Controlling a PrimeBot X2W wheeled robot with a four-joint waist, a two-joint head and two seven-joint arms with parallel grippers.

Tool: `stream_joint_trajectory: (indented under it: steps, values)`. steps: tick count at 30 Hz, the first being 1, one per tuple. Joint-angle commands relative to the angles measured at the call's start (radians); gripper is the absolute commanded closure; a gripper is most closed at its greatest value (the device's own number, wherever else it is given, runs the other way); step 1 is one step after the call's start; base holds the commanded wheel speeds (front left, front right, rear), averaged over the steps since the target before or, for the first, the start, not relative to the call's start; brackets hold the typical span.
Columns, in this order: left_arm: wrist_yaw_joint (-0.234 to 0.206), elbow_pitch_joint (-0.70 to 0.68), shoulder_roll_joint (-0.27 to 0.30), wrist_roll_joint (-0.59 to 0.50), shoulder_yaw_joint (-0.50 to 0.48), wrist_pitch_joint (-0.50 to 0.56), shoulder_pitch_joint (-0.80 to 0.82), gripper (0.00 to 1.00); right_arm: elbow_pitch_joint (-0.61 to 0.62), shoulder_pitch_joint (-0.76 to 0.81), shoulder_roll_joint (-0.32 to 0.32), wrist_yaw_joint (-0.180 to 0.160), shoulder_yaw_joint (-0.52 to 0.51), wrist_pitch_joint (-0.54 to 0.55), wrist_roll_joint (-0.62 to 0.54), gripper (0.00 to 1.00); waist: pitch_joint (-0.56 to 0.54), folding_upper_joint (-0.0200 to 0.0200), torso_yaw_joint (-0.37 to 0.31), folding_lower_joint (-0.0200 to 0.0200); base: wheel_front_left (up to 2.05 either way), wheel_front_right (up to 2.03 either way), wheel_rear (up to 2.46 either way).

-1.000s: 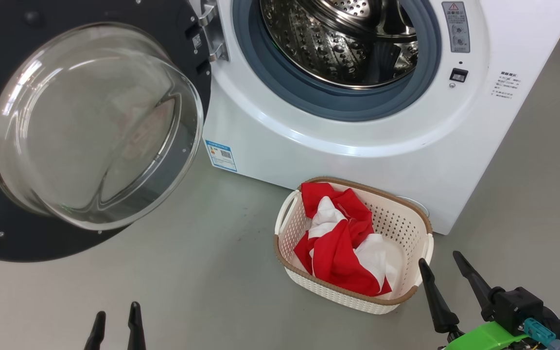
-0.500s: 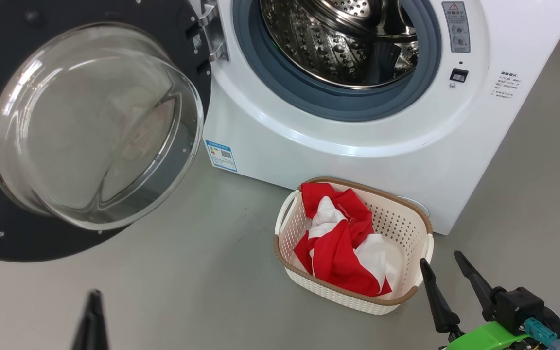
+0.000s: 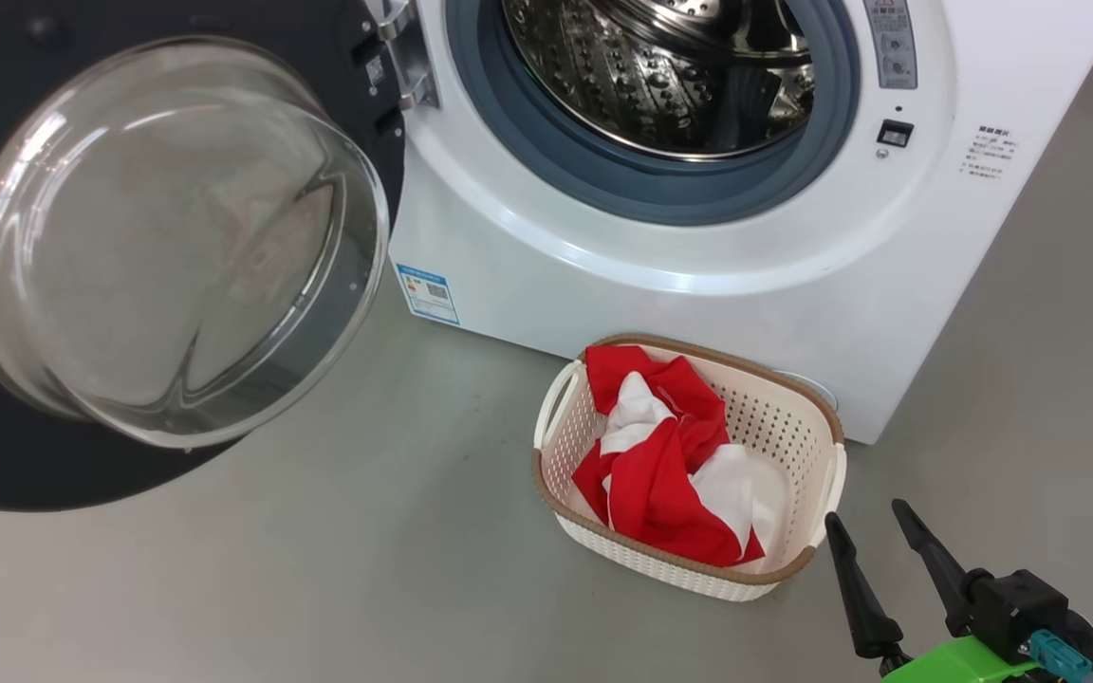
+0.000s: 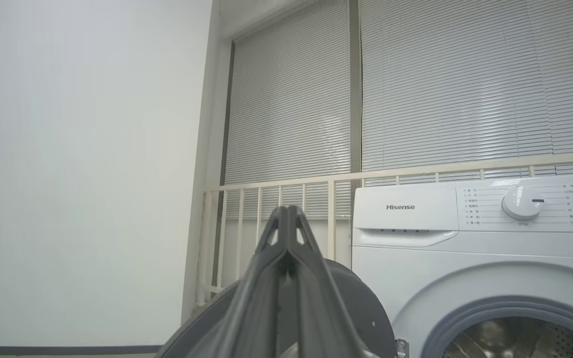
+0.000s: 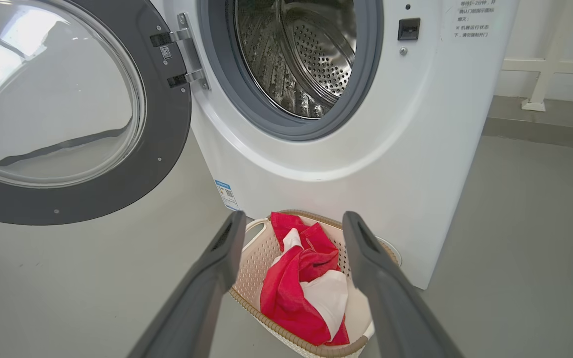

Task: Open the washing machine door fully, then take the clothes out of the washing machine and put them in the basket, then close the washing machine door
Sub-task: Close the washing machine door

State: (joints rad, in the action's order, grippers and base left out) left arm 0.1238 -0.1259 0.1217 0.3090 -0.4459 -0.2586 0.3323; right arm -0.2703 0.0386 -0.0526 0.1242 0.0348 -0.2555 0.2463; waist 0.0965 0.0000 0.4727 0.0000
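The washing machine (image 3: 698, 285) stands with its door (image 3: 167, 237) swung wide to the left, glass bowl facing me. Its steel drum (image 3: 660, 66) looks empty. The red and white clothes (image 3: 660, 465) lie in the basket (image 3: 779, 432) on the floor, against the washer's front. My right gripper (image 3: 865, 512) hovers open just right of the basket with nothing between its fingers. In the right wrist view the right gripper (image 5: 295, 216) frames the clothes (image 5: 291, 283) and the basket (image 5: 254, 258). My left gripper (image 4: 288, 211) is shut on nothing and points up past the door's rim (image 4: 361, 298) towards the window.
Bare grey floor (image 3: 319, 569) spreads left of the basket, under the open door. A white railing (image 4: 276, 199) and window blinds (image 4: 465, 84) stand behind the washer, with a white wall (image 4: 77, 149) to the left. A blue label (image 3: 427, 294) marks the washer's lower front.
My left gripper has shut and risen out of the head view. The head camera has shifted a little. The right gripper, basket and door have stayed put.
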Motion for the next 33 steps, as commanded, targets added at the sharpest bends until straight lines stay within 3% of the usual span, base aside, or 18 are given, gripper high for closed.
stream_joint_trajectory:
  steps: [1, 7, 13, 17, 25, 33]
  values:
    - [0.004, -0.01, 0.051, 0.005, -0.041, -0.003, 0.042, 1.0, 0.026, -0.026, -0.003, 0.007, 0.018, -0.006, 0.001, 0.0, 0.011, 0.0, -0.007, 0.0, 0.0, 0.0, 0.0]
    - [0.006, 0.182, 0.232, 0.103, -0.081, -0.003, 0.232, 1.0, 0.028, -0.05, -0.002, 0.007, 0.014, -0.006, -0.007, 0.0, 0.055, 0.0, -0.025, 0.0, 0.0, 0.0, 0.0]
    - [0.007, 0.512, 0.383, 0.233, -0.103, -0.003, 0.383, 1.0, 0.032, -0.074, -0.005, 0.007, 0.012, -0.006, -0.019, 0.0, 0.104, 0.0, -0.034, 0.0, 0.0, 0.0, 0.0]
    - [0.007, 0.754, 0.473, 0.347, -0.042, 0.01, 0.465, 1.0, 0.031, -0.089, -0.008, 0.007, 0.014, -0.006, -0.026, 0.0, 0.132, 0.0, -0.035, 0.0, 0.0, 0.0, 0.0]
    - [0.007, 1.018, 0.57, 0.613, 0.019, 0.229, 0.584, 1.0, 0.03, -0.1, -0.007, 0.007, 0.02, -0.006, -0.031, 0.0, 0.153, 0.0, -0.034, 0.0, 0.0, 0.0, 0.0]
    - [0.007, 1.163, 0.626, 0.73, 0.068, 0.506, 0.614, 1.0, 0.032, -0.094, -0.004, 0.007, 0.028, -0.006, -0.031, 0.0, 0.157, 0.0, -0.031, 0.0, 0.0, 0.0, 0.0]
